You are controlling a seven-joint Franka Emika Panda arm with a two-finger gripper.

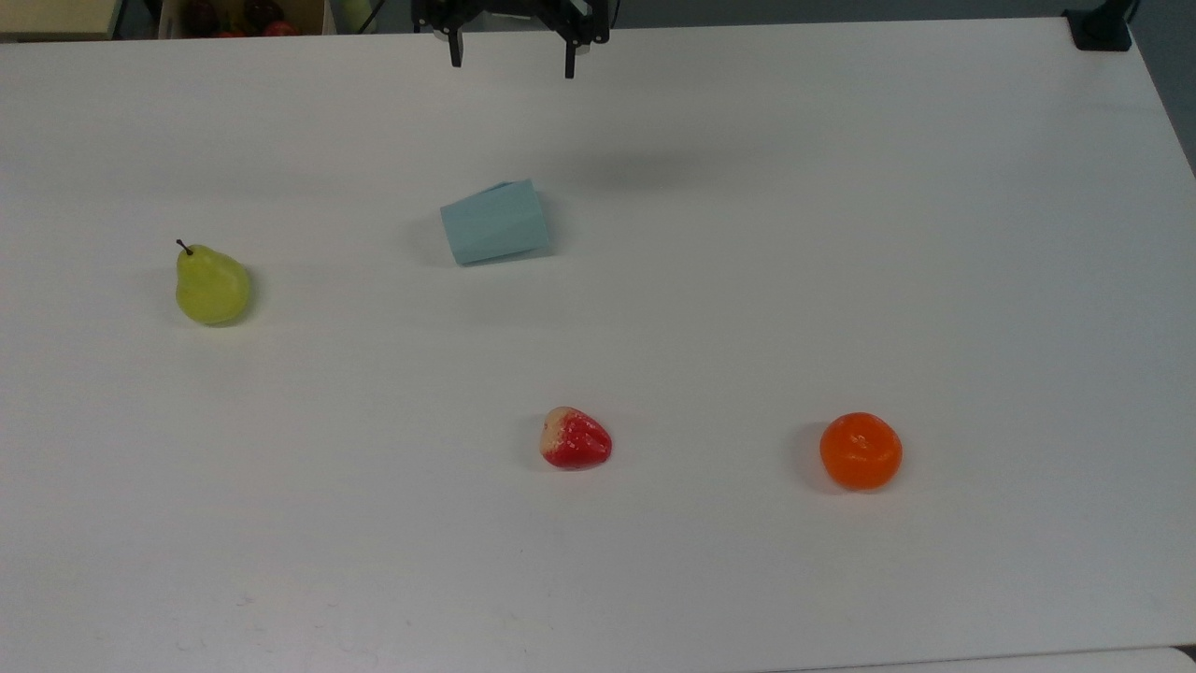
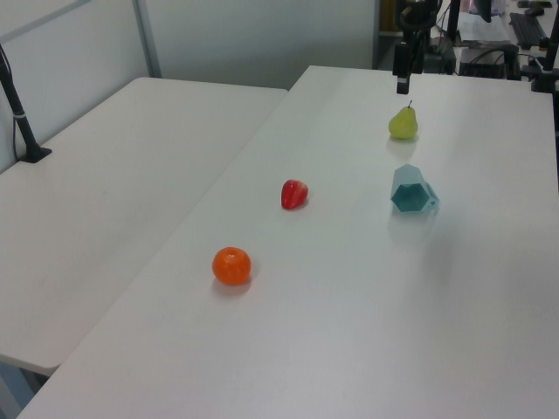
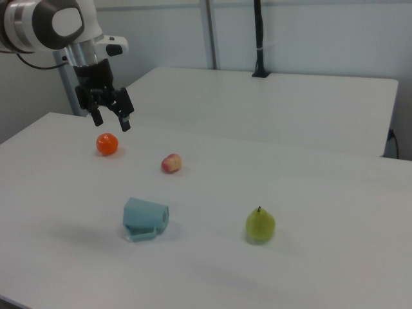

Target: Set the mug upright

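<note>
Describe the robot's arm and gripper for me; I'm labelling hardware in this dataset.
In the right view, the arm is a rounded white shell with grey and black joint sections. It narrows to a black wrist carrying a black two-finger gripper; the fingers are slim and dark. A thin dark cable trails off beside the arm.

A robotics lab: bare white surface [image 1: 841, 234], robot arm [image 3: 45, 26] at upper left, black camera pole [image 3: 259, 38] clamped behind, plain partition walls.

Bright, even light; soft faint shadows.
</note>
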